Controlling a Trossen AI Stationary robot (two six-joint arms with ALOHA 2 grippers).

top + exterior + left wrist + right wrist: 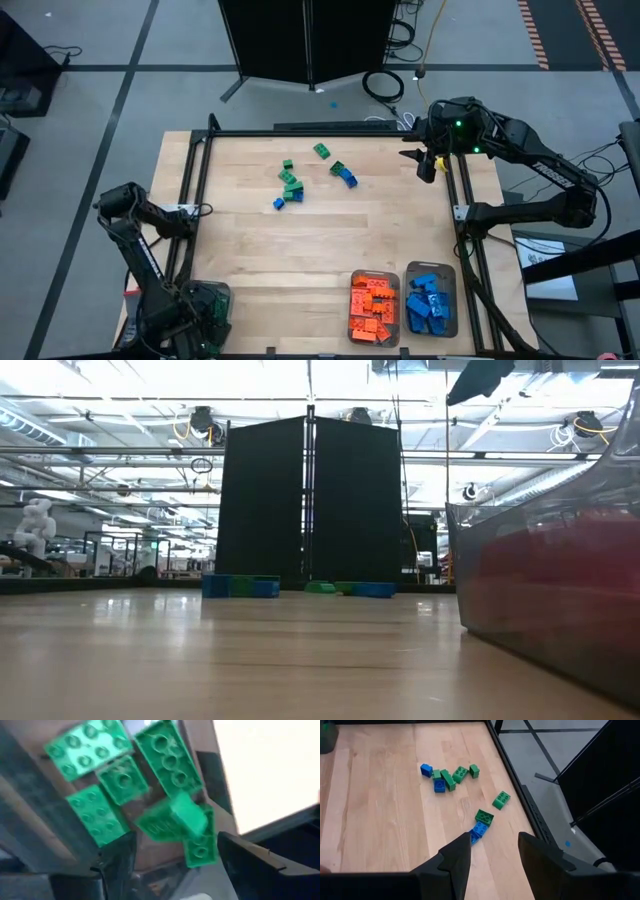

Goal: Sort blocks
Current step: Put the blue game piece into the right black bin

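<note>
Blocks (292, 186) mostly sorted, we judge: orange and blue trayed, about ten loose; left gripper (172, 862) spread over greens, right gripper (494, 851) spread, empty.

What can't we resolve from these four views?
- Left gripper: high view shows only a dark mass over the green tray; the tray's contents show just in the left wrist view, motion-blurred.
- Loose blocks: the low view flattens them into a far strip; no count possible.
- Orange tray: cut off by the low view's right edge, contents a red blur.
- Right gripper: open, empty.
</note>
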